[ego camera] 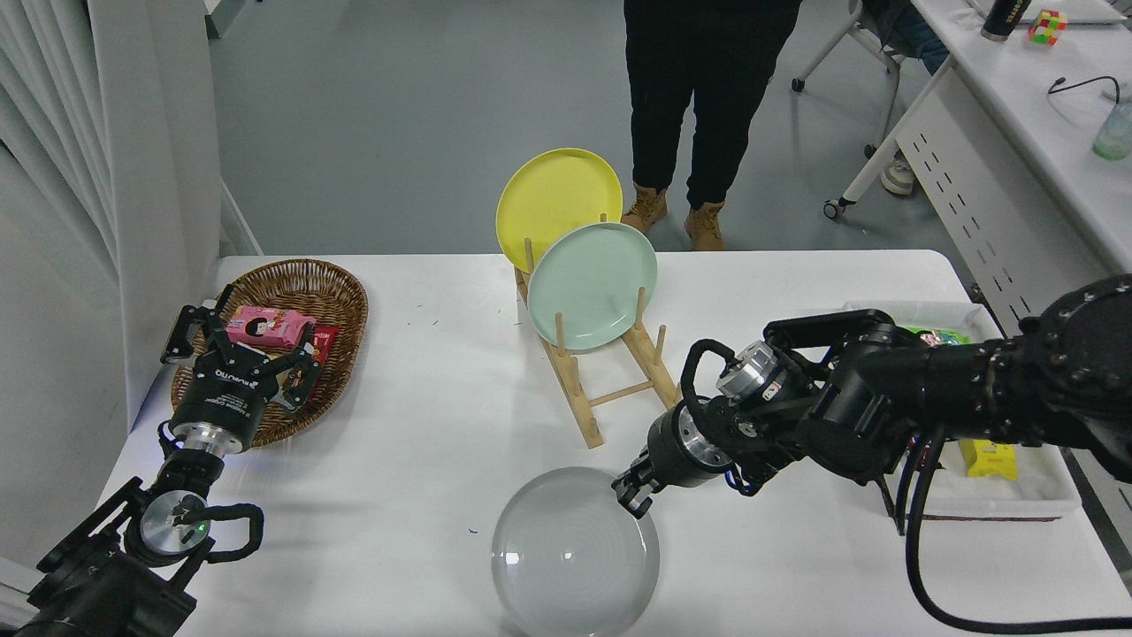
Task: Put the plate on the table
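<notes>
The round, glossy grey plate (575, 553) lies flat at the tabletop's (424, 442) near edge. My right tool (633, 492) sits at its far-right rim, fingers apparently pinched on that rim, though the view is tight. My left tool (237, 350) hangs open over the basket (332, 292) of snack packs. A rack (601, 389) holds two plates.

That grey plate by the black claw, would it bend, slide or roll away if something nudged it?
The grey plate looks rigid, so probably no bending. It seems to lie flat on the smooth white table, so a nudge would likely slide it, not roll it. The right pincer pinches only its far rim, so lifting could tilt it.
</notes>
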Controlling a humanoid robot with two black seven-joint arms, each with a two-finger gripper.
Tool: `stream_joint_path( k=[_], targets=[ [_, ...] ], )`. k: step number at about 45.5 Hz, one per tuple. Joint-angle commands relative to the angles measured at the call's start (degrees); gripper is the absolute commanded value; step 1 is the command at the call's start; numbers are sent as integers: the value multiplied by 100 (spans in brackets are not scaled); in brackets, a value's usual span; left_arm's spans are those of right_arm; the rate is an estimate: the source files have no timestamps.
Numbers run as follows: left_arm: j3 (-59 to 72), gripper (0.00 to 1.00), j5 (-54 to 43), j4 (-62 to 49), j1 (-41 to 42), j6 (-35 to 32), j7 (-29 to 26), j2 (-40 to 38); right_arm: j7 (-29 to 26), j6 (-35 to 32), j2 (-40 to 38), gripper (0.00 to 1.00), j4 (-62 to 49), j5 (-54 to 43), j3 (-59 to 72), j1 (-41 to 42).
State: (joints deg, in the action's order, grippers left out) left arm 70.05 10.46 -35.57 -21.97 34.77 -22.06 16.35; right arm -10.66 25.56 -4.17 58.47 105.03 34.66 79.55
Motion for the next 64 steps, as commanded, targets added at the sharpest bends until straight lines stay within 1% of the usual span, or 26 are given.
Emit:
stream_joint_path(
  k=[1, 28, 41, 50, 52, 56, 59, 62, 64],
  targets=[
    [0, 98, 0, -2, 0, 4, 0, 0, 2, -43, 65, 0, -178, -35, -20, -150],
    [0, 98, 0, 6, 0, -5, 0, 0, 20, -236, 100, 0, -239, -105, -29, -247],
    [0, 98, 0, -2, 0, -5, 0, 0, 20, -385, 109, 0, -248, -579, -20, -282],
    [0, 98, 0, 6, 0, -5, 0, 0, 29, -394, 118, 0, -248, -729, -20, -308],
    [0, 98, 0, -2, 0, 3, 0, 0, 29, -394, 127, 4, -248, -799, -12, -317],
    [0, 98, 0, -2, 0, 3, 0, 0, 29, -394, 171, 6, -248, -905, -20, -326],
    [0, 98, 0, 6, 0, 3, 0, 0, 29, -394, 171, 11, -248, -931, -20, -326],
    [0, 98, 0, -2, 0, -5, 0, 0, 29, -412, 171, 12, -248, -949, -20, -326],
    [0, 98, 0, -2, 0, 4, 0, 0, 29, -412, 171, 19, -248, -949, -20, -326]
  ],
)
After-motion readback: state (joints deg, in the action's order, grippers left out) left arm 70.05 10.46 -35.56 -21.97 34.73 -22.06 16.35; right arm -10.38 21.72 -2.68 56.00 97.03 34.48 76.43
